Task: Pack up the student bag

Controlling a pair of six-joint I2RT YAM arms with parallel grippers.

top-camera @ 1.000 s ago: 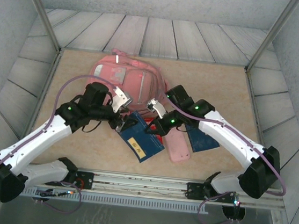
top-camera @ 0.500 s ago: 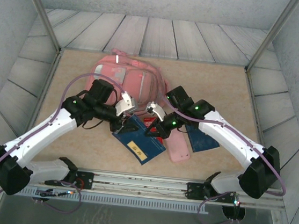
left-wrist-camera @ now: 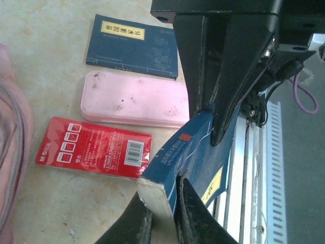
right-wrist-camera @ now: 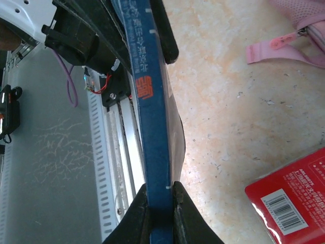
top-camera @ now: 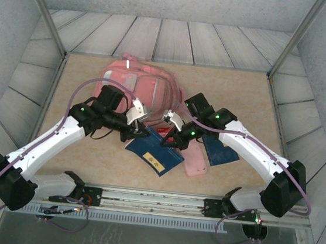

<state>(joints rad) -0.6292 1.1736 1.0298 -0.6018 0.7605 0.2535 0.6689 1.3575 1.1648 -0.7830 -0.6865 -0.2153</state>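
Observation:
The student bag [top-camera: 133, 83], a soft pink backpack, lies at the back of the table; its edge [left-wrist-camera: 9, 142] and a pink strap [right-wrist-camera: 278, 48] show in the wrist views. A thick blue book [top-camera: 156, 152] is held off the table between both grippers, tilted on edge. My left gripper [left-wrist-camera: 162, 213] is shut on one corner of the book [left-wrist-camera: 195, 145]. My right gripper [right-wrist-camera: 160, 213] is shut on its spine [right-wrist-camera: 151, 122]. In the top view the left gripper [top-camera: 135, 132] and right gripper [top-camera: 173, 139] stand close together on the book.
A red packet [left-wrist-camera: 94, 147] lies on the table below the book, also seen as a red packet [right-wrist-camera: 289, 198]. A pink pencil case [top-camera: 196, 158] and a second blue book [top-camera: 221, 149] lie to the right. The metal rail [top-camera: 160, 201] runs along the near edge.
The left arm has swung right and closer to the right gripper. The blue book has stayed tilted between the two grippers.

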